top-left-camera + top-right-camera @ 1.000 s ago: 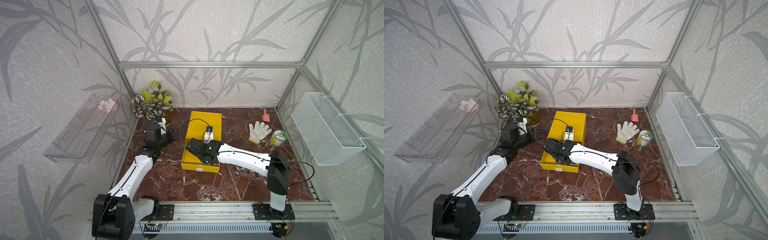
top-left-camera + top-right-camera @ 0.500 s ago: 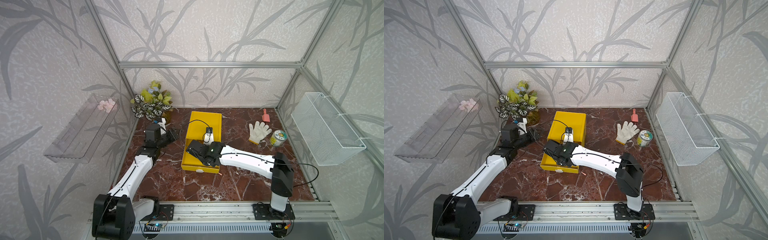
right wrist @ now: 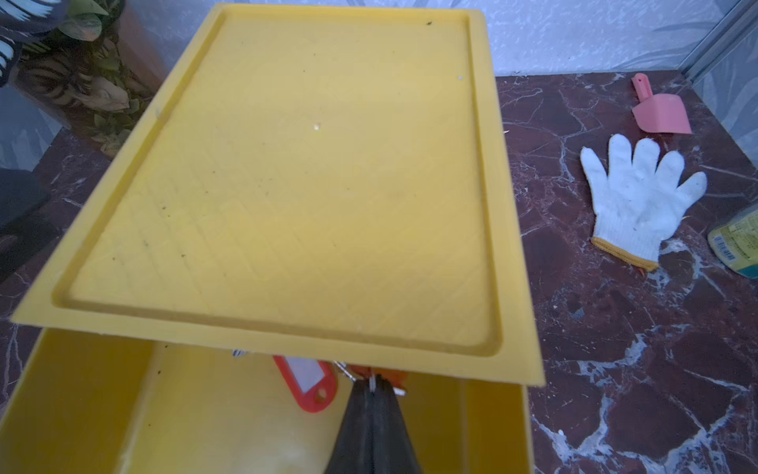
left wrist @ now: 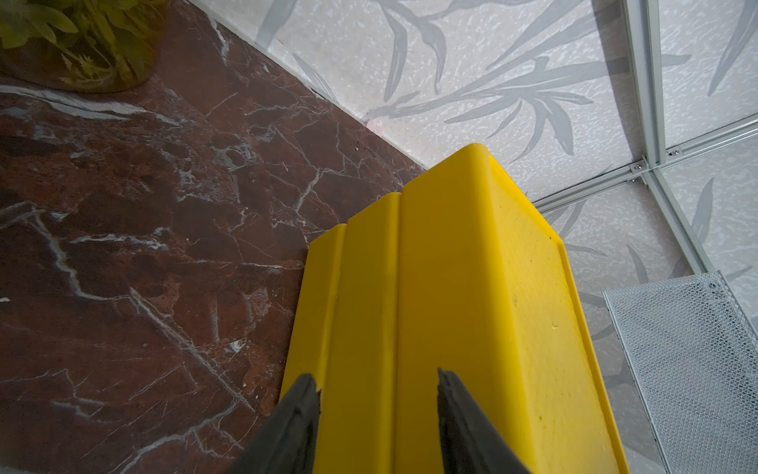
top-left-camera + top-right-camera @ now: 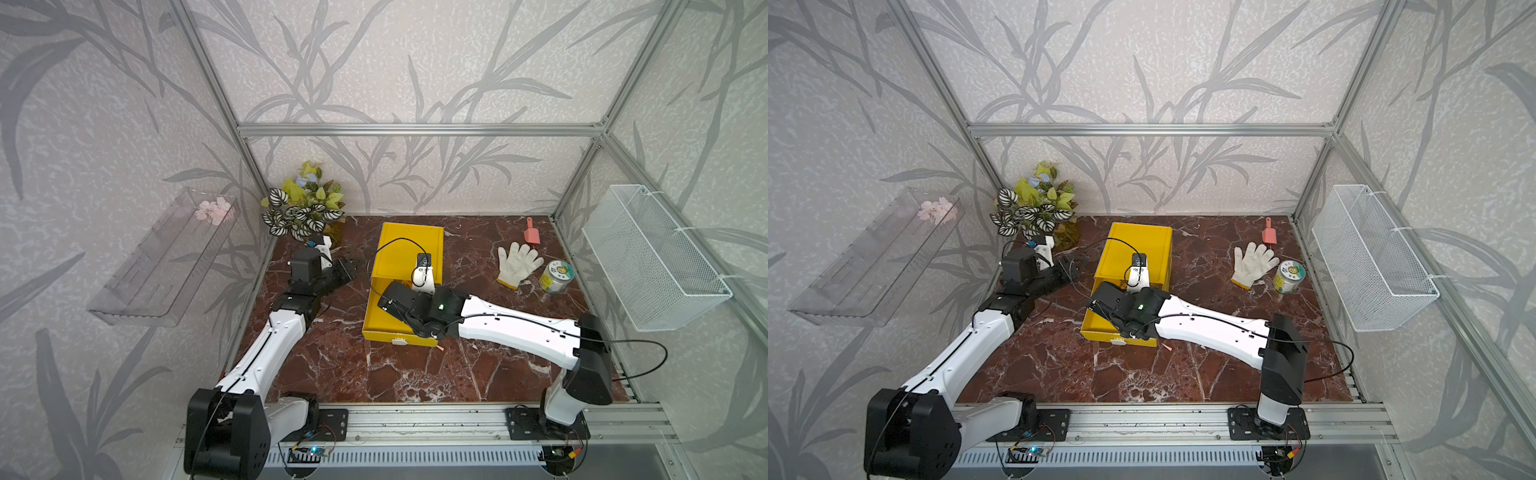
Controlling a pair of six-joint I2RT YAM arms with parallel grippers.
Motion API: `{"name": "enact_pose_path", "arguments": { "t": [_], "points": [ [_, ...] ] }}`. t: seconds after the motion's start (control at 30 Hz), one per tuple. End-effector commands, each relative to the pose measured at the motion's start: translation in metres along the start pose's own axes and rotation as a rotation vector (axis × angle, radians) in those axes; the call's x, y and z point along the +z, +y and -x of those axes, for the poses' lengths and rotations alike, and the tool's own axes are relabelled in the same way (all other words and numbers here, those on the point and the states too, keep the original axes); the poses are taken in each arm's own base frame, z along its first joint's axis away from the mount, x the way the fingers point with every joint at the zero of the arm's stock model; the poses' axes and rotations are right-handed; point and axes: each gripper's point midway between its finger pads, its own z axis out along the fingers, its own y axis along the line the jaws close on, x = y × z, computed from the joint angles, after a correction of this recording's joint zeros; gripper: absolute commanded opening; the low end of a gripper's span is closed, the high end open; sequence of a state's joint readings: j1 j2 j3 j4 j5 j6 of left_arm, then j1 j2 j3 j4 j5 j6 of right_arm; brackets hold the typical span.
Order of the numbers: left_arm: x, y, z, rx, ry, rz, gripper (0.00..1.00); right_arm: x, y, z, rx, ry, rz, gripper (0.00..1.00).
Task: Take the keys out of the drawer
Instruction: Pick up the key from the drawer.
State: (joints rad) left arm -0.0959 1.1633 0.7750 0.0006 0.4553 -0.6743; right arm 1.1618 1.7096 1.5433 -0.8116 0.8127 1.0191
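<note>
Pinching the keys [image 3: 344,369] by their ring at lower centre, the right pincer [image 3: 372,390] sits clenched in the drawer [image 3: 82,390] — red tag [image 3: 310,379] slanting leftward.

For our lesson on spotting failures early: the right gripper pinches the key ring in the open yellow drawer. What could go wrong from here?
1. The right gripper holds the keys only by a thin ring at its tips; they may slip.
2. The keys lie under the yellow cabinet's overhanging top; lifting up could snag them.
3. The left gripper is open beside the cabinet, not gripping it, which might shift.
</note>
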Motion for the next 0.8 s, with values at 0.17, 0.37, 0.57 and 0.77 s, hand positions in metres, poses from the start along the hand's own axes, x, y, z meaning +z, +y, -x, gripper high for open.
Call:
{"name": "enact_pose_path", "arguments": {
  "t": [0.17, 0.37, 0.57, 0.77],
  "points": [
    [-0.004, -0.003, 0.001, 0.015, 0.0, -0.011, 0.49, -0.021, 0.002, 0.019, -0.007, -0.023, 0.077, 0.0],
    [-0.009, -0.013, 0.007, 0.04, 0.008, -0.019, 0.48, -0.042, 0.015, 0.032, -0.011, -0.03, 0.224, 0.0],
    [-0.024, -0.021, 0.018, 0.087, -0.017, 0.011, 0.49, -0.073, 0.018, 0.047, -0.003, -0.043, 0.373, 0.0],
    [-0.055, -0.035, 0.027, 0.173, -0.058, 0.045, 0.48, -0.097, -0.009, 0.055, -0.017, -0.044, 0.404, 0.0]
  ]
}}
